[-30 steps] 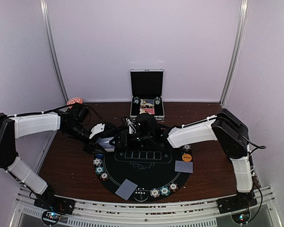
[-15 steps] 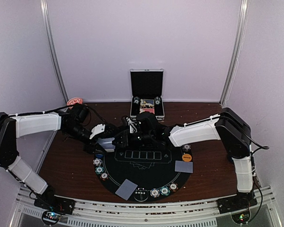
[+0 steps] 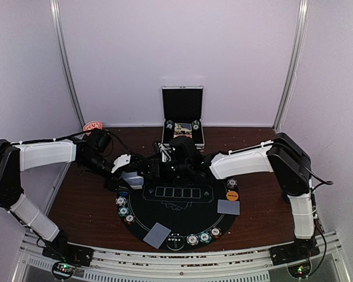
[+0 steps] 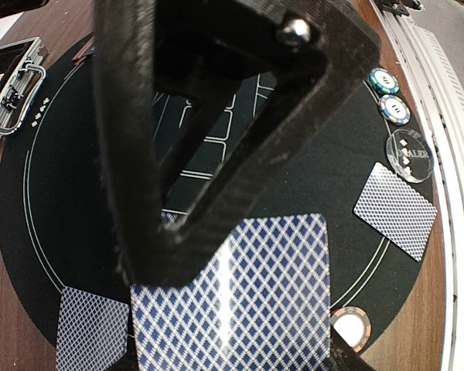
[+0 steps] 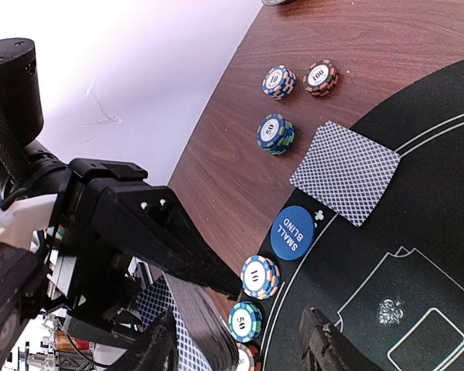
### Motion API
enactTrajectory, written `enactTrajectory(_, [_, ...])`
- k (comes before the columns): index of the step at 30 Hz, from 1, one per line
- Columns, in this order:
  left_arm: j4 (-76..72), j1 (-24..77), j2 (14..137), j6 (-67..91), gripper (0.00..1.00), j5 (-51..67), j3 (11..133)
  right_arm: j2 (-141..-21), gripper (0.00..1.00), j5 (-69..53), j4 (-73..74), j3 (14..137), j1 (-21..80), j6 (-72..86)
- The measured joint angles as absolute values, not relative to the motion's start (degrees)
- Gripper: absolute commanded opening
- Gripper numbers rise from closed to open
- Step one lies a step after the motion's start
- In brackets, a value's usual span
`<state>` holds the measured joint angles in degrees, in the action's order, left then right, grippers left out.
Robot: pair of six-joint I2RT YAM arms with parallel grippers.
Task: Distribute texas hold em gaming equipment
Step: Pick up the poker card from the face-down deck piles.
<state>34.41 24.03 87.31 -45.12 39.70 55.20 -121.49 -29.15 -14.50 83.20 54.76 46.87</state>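
Black felt mat, round, lies on the brown table, and everything else is placed from it. Over the mat's far-left rim the left gripper is clamped on a deck of blue-patterned cards and holds it clear of the felt. The right gripper hangs just beside it, over the mat's far edge. Its fingers are spread apart with nothing held between them. One finger sits close against the deck; I cannot tell whether it touches.

One card lies face down on the mat's near-left rim, a corner reaching past the felt. A second card lies at the mat's right rim. The left wrist view shows a third card on the mat's left side, below the held deck.

Three chips sit in a row along the mat's left rim, with a blue disc marked SMALL BLIND just beside them. At the mat's near rim is a clear disc marked DEALER, followed by three more chips running rightward. At the mat's right rim, a single chip sits just beyond an orange disc.

Beyond the mat's far edge a metal case stands open, lid upright, with more chips and cards in its tray.
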Motion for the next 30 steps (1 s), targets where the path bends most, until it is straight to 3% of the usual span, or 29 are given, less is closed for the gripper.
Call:
enactTrajectory(11, [34.6,24.0,87.4,-45.1,0.53,39.6,55.2,-125.5,0.54,-30.2,-13.2,87.7,55.5,46.6])
enactTrajectory(20, [34.5,24.0,87.5,-45.1,0.53,38.9,55.2,-125.3,0.31,-29.5,-11.0,87.9,55.9,44.0])
enactTrajectory(30, [34.2,23.9,87.8,-45.1,0.57,38.3,55.2,-122.0,0.16,-28.7,-10.1,84.8,55.0,42.9])
